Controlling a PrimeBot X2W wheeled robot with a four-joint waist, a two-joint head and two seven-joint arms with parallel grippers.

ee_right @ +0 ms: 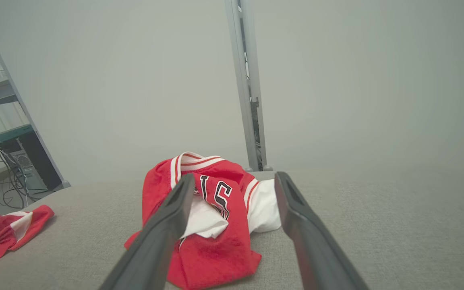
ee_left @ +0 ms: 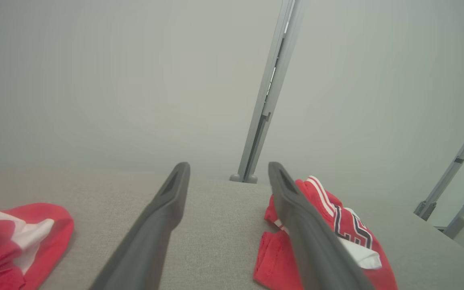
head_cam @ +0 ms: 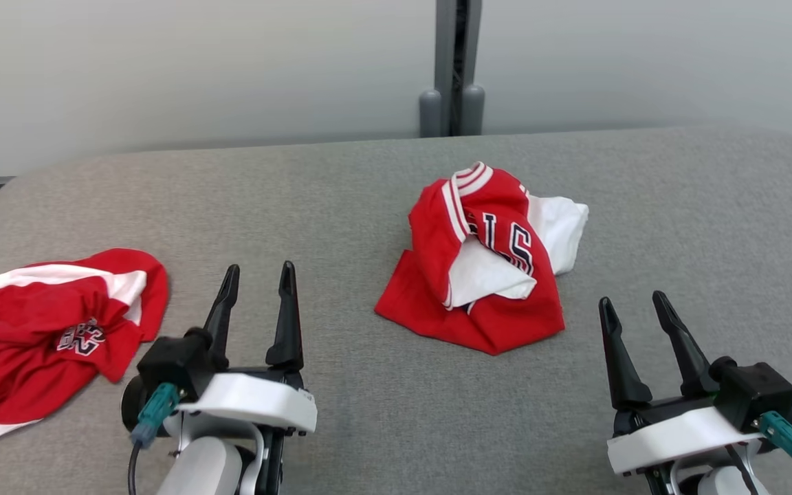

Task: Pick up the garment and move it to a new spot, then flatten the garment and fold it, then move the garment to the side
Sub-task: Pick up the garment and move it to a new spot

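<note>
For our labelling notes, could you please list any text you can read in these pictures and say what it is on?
"LS": dark, white-edged letters on the crumpled red and white jersey mid-table; the rest is hidden in folds.
Print on the red garment at the left: too crumpled to read.

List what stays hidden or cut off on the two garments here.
- Centre jersey: head view, its own folds hide most lettering.
- Left garment: head view, cut off by the left edge; crumpled print unreadable.
- Left wrist view: a finger of the left gripper covers part of the centre jersey.
</note>
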